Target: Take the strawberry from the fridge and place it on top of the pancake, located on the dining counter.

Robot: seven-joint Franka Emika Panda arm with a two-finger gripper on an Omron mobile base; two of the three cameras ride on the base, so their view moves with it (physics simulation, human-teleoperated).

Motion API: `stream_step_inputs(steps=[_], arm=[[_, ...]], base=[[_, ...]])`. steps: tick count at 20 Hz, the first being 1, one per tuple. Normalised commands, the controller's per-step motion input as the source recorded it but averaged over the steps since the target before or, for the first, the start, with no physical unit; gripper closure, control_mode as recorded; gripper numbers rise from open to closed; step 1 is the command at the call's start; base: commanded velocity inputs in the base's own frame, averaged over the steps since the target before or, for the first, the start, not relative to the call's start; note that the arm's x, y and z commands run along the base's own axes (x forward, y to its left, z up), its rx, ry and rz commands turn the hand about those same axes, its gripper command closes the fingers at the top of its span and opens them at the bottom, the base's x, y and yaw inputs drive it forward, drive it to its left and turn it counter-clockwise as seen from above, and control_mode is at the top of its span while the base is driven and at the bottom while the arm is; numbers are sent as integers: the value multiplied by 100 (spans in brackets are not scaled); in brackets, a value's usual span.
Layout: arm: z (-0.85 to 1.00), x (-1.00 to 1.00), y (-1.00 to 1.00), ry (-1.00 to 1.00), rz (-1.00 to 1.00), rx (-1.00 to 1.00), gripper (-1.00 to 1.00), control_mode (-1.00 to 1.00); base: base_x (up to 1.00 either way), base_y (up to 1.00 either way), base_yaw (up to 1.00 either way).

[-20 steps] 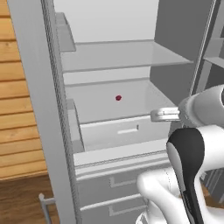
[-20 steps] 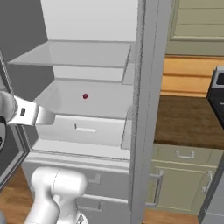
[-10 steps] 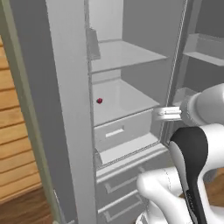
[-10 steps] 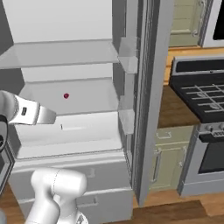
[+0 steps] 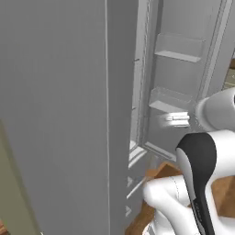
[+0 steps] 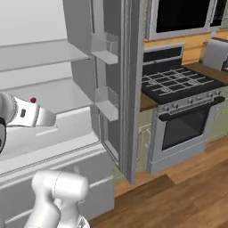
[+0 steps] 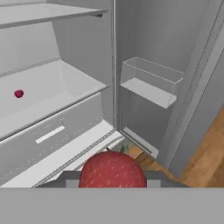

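In the hand view a big red strawberry (image 7: 113, 168) sits between my dark fingertips (image 7: 70, 178), and my gripper (image 7: 113, 181) is shut on it. The gripper (image 6: 44, 118) hovers in front of the open fridge (image 6: 49, 53), level with its white middle shelf (image 7: 52, 87); in the left base view it is a pale blur (image 5: 178, 119) before the open fridge door (image 5: 183, 69). The fridge's grey side (image 5: 64, 114) stands close on the left. The pancake and the dining counter are out of view.
A small dark red berry (image 7: 18, 93) lies on the fridge shelf, seen behind my wrist (image 6: 32, 100). Door bins (image 7: 151, 83) jut out on the right. A steel stove (image 6: 187, 111) under a microwave (image 6: 187, 18) stands right of the fridge, above wooden floor (image 6: 178, 200).
The right base view has swung to the right: the fridge interior slid left and the stove came into view. The gripper stays shut on the strawberry.
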Motion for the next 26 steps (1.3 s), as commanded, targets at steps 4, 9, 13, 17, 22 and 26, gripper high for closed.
stream_step_inputs(steps=[4, 9, 13, 17, 22, 26], arm=[[0, 0, 0, 0, 0, 0, 100, 100], [0, 0, 0, 0, 0, 0, 100, 100], [0, 0, 0, 0, 0, 0, 100, 100], [0, 0, 0, 0, 0, 0, 100, 100], [0, 0, 0, 0, 0, 0, 100, 100], [0, 0, 0, 0, 0, 0, 100, 100]], base=[[-29, -5, -64], [-62, -13, -70], [-64, -20, -72], [-66, -28, -71], [-67, -46, -66], [-79, -66, -56]])
